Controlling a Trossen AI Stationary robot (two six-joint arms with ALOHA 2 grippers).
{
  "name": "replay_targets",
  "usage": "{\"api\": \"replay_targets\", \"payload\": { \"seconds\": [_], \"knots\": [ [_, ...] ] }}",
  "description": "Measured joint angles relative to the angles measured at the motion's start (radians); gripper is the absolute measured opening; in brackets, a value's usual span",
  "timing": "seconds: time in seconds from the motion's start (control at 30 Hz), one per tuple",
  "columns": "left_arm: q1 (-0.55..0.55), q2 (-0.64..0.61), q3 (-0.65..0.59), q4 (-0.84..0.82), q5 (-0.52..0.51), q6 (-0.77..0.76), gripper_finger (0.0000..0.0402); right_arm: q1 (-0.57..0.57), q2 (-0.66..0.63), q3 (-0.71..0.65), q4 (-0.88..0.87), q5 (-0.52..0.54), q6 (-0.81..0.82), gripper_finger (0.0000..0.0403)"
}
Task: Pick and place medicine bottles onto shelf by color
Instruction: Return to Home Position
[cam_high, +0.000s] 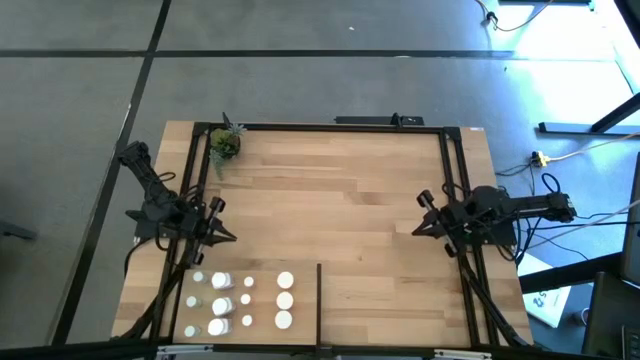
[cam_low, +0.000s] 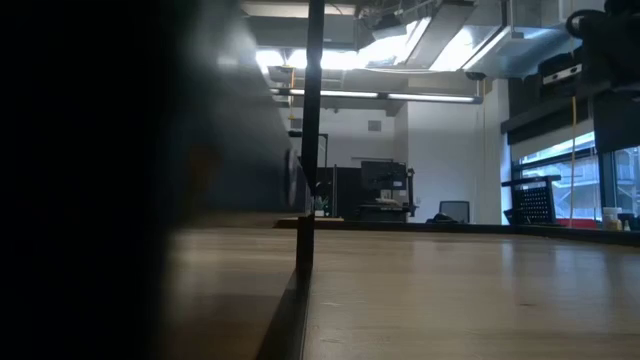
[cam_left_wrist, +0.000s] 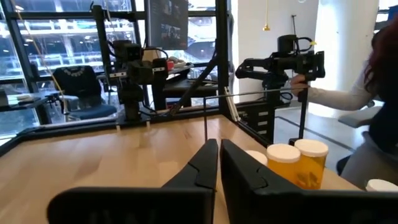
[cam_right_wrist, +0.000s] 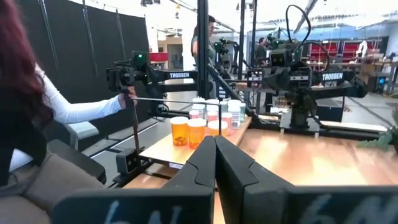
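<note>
Just beside the left gripper (cam_high: 224, 234), off to one side of its tips and toward the table's near edge, the medicine bottles (cam_high: 247, 298) stand in short rows on the shelf (cam_high: 350, 200). That arm is plainly the nearer one. The right gripper (cam_high: 424, 224) sits well apart from the bottles, across the thin black divider strip (cam_high: 318, 295). Both grippers have their fingers pressed together and carry nothing. In the left wrist view, two orange bottles (cam_left_wrist: 296, 163) stand side by side just past that gripper's fingers (cam_left_wrist: 205, 165) and off to their side, upright, long axes vertical. In the right wrist view they show far ahead of its fingertips, with paler bottles behind them. Any withdrawal of the left arm would best rise or pull away from the bottle side, since a sideways sweep could topple the nearest row. The bottles are squat, smooth plastic cylinders, some translucent amber, some white, some pale green, all with flat white caps. They look light and easy to knock over. The shelf is matte light-wood planking framed by black metal bars. A small potted plant (cam_high: 225, 145) stands at the corner on the left gripper's other side, away from the bottles, and a person (cam_left_wrist: 379, 124) sits beyond the table's edge.
</note>
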Motion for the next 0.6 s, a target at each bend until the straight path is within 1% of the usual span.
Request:
{"api": "replay_targets", "payload": {
  "seconds": [0.23, 0.33, 0.4, 0.6],
  "knots": [
    [0.0, 0.0, 0.0, 0.0, 0.0, -0.001, 0.0023, 0.0, 0.0, 0.0, -0.015, -0.008, 0.012, 0.0006],
    [0.0, 0.0, 0.0, 0.0, 0.0, -0.001, 0.0026, 0.0, 0.0, 0.0, -0.042, -0.008, -0.038, 0.0006],
    [0.0, 0.0, 0.0, 0.0, 0.0, -0.001, 0.0028, 0.0, 0.0, 0.0, -0.07, -0.008, -0.035, 0.0006],
    [0.0, 0.001, 0.0, 0.0, 0.0, -0.001, 0.0025, 0.0, 0.002, 0.0, -0.07, -0.008, -0.034, 0.0006]
  ]
}}
